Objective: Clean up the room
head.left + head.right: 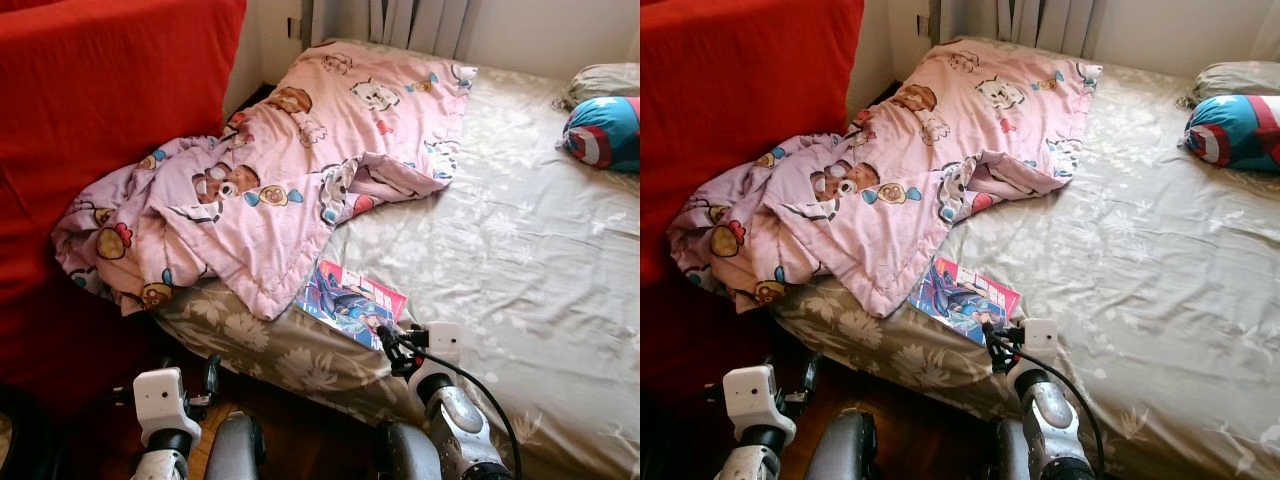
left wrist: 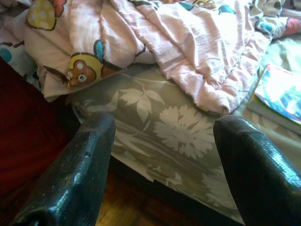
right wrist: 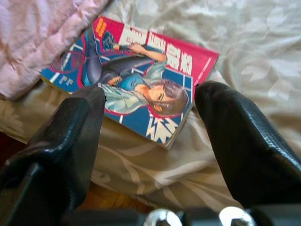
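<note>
Comic book (image 1: 350, 301) with a red and blue cover lies flat on the bed (image 1: 520, 260), close to the bed's near edge, its upper corner tucked just under the hem of the pink cartoon-print blanket (image 1: 290, 170). At five o'clock from the book, the right gripper (image 3: 148, 101) hovers just above its near corner with fingers spread apart, one finger over the cover and the other over the sheet beside it, holding nothing. The blanket lies crumpled from ten to twelve o'clock of the book, spilling off the bed's left edge against a red sofa (image 1: 90, 130). At eight o'clock, low beside the bed, the left gripper (image 2: 160, 155) is also open and empty, pointed at the leaf-patterned sheet (image 2: 164, 132) hanging over the bed's side above wooden floor (image 2: 127, 207). Far off at two o'clock, a round blue and red cushion (image 1: 603, 131) rests near a grey pillow (image 1: 600, 80).
</note>
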### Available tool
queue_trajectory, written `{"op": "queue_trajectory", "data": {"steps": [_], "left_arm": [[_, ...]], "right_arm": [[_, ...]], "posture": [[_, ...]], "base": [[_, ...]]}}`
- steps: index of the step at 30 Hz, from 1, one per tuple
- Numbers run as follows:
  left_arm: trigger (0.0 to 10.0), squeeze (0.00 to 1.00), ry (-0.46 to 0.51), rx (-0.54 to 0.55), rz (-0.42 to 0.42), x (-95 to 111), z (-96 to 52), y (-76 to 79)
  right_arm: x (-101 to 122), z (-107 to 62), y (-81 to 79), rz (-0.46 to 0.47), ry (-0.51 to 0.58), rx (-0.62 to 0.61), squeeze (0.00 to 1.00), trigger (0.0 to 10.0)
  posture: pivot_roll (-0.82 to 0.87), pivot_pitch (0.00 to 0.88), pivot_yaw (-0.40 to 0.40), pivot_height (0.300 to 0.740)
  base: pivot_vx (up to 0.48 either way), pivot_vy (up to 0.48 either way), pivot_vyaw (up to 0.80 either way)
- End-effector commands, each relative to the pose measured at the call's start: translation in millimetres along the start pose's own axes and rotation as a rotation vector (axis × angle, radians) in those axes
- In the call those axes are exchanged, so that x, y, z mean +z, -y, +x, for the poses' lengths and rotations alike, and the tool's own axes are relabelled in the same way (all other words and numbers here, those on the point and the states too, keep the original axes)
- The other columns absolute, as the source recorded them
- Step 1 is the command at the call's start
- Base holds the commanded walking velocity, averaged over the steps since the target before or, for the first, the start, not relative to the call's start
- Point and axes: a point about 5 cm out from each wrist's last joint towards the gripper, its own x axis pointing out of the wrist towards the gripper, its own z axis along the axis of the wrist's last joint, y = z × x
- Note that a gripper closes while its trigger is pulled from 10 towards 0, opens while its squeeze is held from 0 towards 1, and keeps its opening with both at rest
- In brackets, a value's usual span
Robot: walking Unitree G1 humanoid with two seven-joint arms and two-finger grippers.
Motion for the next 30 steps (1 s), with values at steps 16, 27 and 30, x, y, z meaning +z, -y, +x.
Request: {"op": "queue_trajectory", "data": {"steps": [16,27,30], "left_arm": [[10.0,0.00,-0.035,-0.059,0.062,16,-37.5,10.5],[10.0,0.00,-0.090,-0.075,0.113,24,-67.4,5.7],[10.0,0.00,-0.107,-0.077,0.128,27,-75.1,2.3]], "right_arm": [[20,19.1,3.5,0.110,-0.052,-0.044,0.00,10.0],[36,31.5,-5.9,0.305,-0.028,-0.058,0.00,10.0],[41,33.4,-6.2,0.377,0.011,-0.068,1.00,10.0]], "posture": [[0.22,0.362,-0.021,0.589],[0.28,0.414,0.017,0.589],[0.29,0.430,0.031,0.589]], "base": [[0.000,0.000,0.00],[0.000,0.000,0.00],[0.000,0.000,0.00]]}}
